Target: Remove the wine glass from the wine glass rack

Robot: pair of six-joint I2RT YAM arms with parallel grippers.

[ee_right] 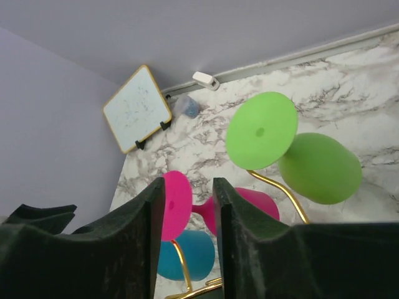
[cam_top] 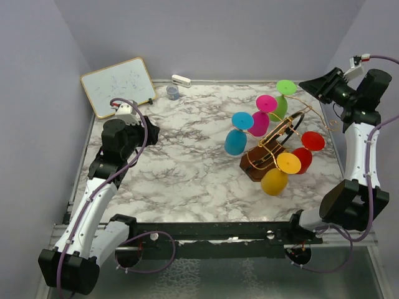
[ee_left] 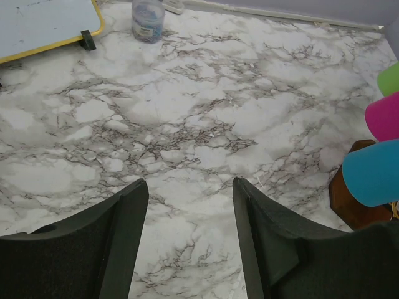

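The right jaws are standing a narrow way apart with nothing between them, held in the air just beside the round foot of the green wine glass. That glass is hanging on a gold wire arm at the far end of the wine glass rack, foot uppermost and bowl tilting down. In the right wrist view, the magenta wine glass and the blue wine glass are showing past the gap, lower on the same wires.

The left jaws are partly open and gripping nothing, hovering over bare marble surface well apart from the rack. At the right edge of the left wrist view, the blue, magenta and green bowls are peeking in above the dark wooden base.

The rack is sitting on the right half of the surface, also carrying a red wine glass and a yellow wine glass on its near side. A whiteboard is leaning at the far left corner, with a small jar near it.
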